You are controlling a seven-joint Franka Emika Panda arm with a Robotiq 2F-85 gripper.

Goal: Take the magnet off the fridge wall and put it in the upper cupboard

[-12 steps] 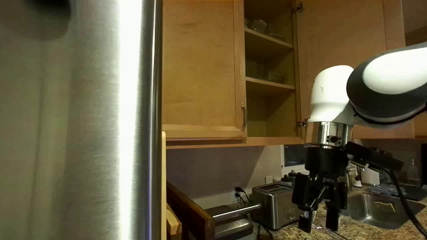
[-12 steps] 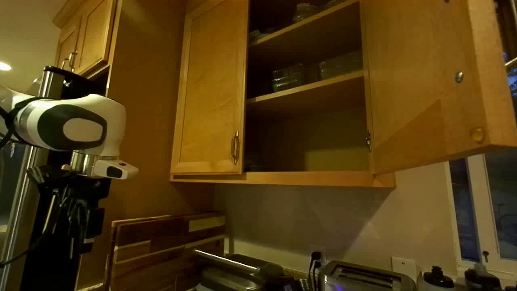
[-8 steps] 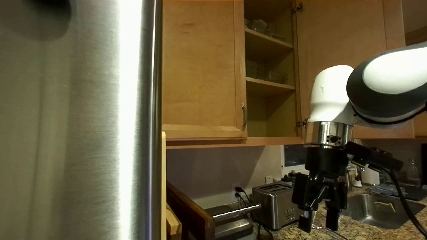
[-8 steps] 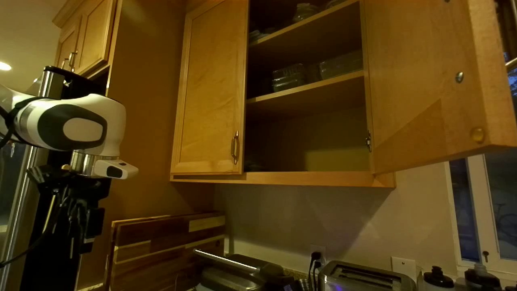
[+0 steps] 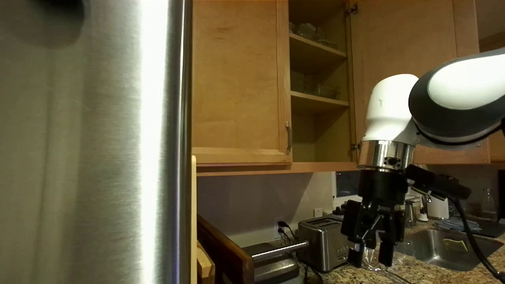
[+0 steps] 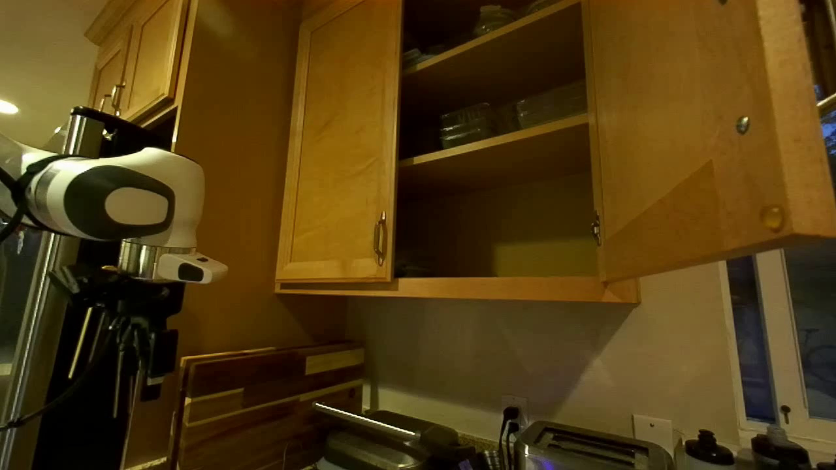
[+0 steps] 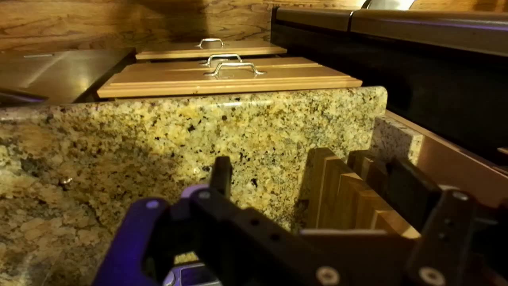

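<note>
The fridge wall [image 5: 106, 157] fills the near left in an exterior view. A narrow pale tan strip [image 5: 193, 221], seemingly the edge of a wooden board or panel, stands upright along its dark side edge. A thin yellowish strip [image 6: 80, 343] against the dark fridge side may be the same thing; I cannot tell. The upper cupboard shows in both exterior views [image 5: 319, 98] [image 6: 496, 288]; its right door is open, its left door shut. My gripper [image 5: 371, 255] points down, open and empty, above the counter and right of the fridge. Its spread fingers also show in the wrist view [image 7: 309, 171].
Cutting boards [image 6: 274, 398] lean beside the fridge. A metal appliance with a bar handle [image 5: 276, 260] and a toaster [image 5: 325, 242] stand on the granite counter [image 7: 238, 135]. The open cupboard door [image 6: 686, 130] juts outward. A sink [image 5: 434, 248] lies right of the gripper.
The arm and gripper have risen slightly, with a small shift towards the fridge side in an exterior view. The gripper stays open. The strip and cupboard have not moved.
</note>
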